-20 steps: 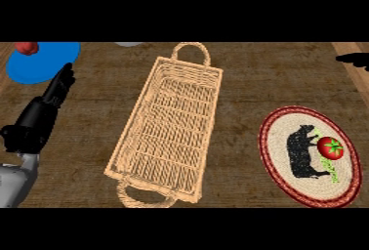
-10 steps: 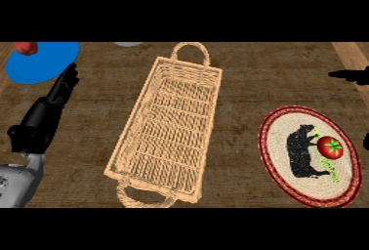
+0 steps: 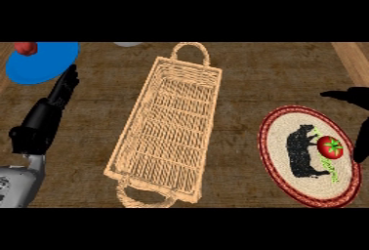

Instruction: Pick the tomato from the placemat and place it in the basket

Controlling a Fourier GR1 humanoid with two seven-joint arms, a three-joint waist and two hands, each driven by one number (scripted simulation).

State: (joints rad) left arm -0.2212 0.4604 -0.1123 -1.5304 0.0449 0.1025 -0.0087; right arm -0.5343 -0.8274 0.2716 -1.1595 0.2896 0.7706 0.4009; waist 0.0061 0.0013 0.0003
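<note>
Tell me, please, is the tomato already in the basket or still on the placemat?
Still on the placemat: the tomato sits on its right part, and the basket holds nothing.

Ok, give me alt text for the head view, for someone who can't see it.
A red tomato sits on an oval placemat at the right, with the black right hand at the view's right edge just above it. A long wicker basket lies mid-counter; the left hand rests open at the left, below a blue plate.

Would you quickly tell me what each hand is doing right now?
Left hand: open, fingers straight, holding nothing.
Right hand: partly in view, empty, reaching toward the tomato.
</note>
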